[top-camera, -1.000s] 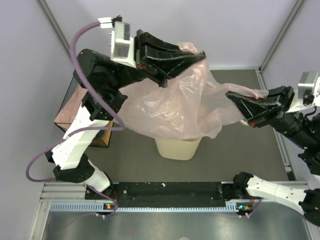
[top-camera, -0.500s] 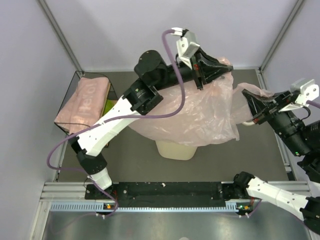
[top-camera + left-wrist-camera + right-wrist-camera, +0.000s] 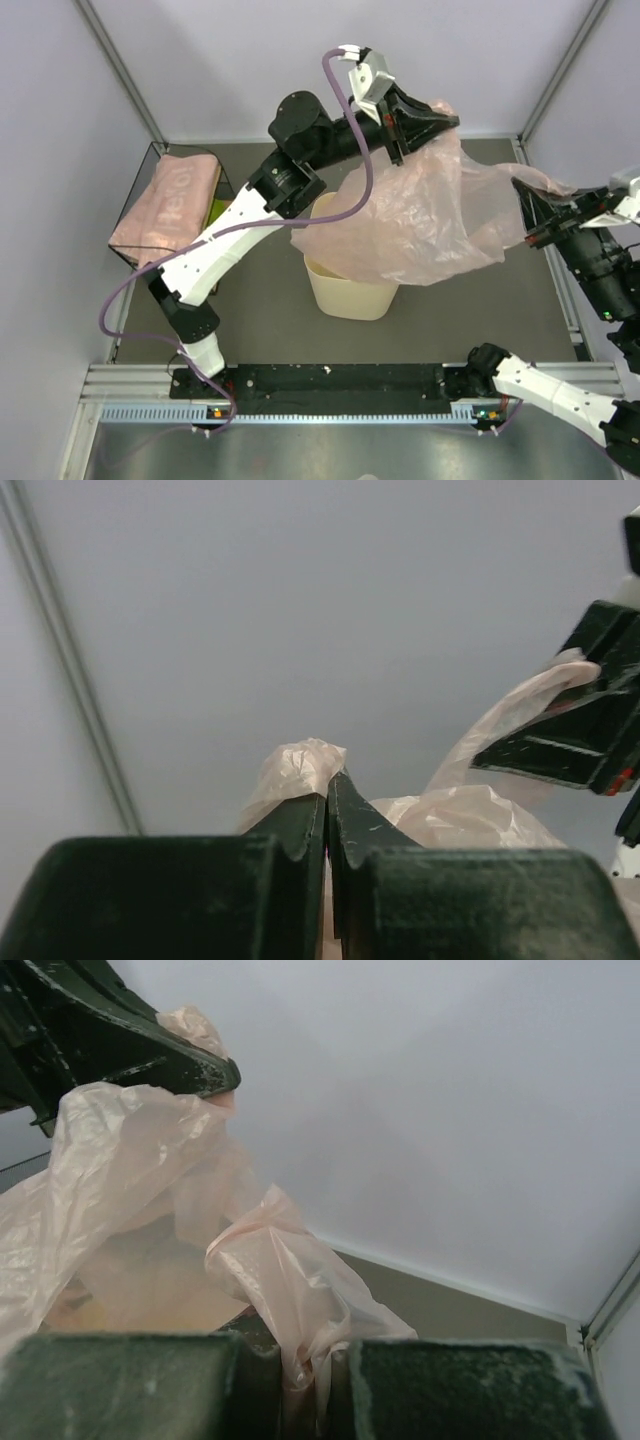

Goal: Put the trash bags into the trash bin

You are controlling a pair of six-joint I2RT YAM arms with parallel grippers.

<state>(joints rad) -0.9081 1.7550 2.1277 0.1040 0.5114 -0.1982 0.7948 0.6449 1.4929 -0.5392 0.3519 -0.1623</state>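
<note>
My left fingers [image 3: 440, 123] and right fingers [image 3: 532, 200] clamp the crinkly, translucent pink trash bag [image 3: 420, 225] spread above the smooth cream trash bin [image 3: 345, 292], whose near rim is uncovered.

Three views. The top cam sits high behind the arm bases and looks down on the whole surface [image 3: 480, 320], with the bases along the bottom edge, so that's the wide shot. The left wrist cam rides right behind the left end effector [image 3: 327, 780], super close, pointing out along its fingers and up at the wall [image 3: 300, 600]. The right wrist cam does the same behind the right end effector [image 3: 295, 1355]. Each wrist view catches the other arm's end effector and the pink trash bag [image 3: 130, 1160], and the top cam sees all of that too.
</note>
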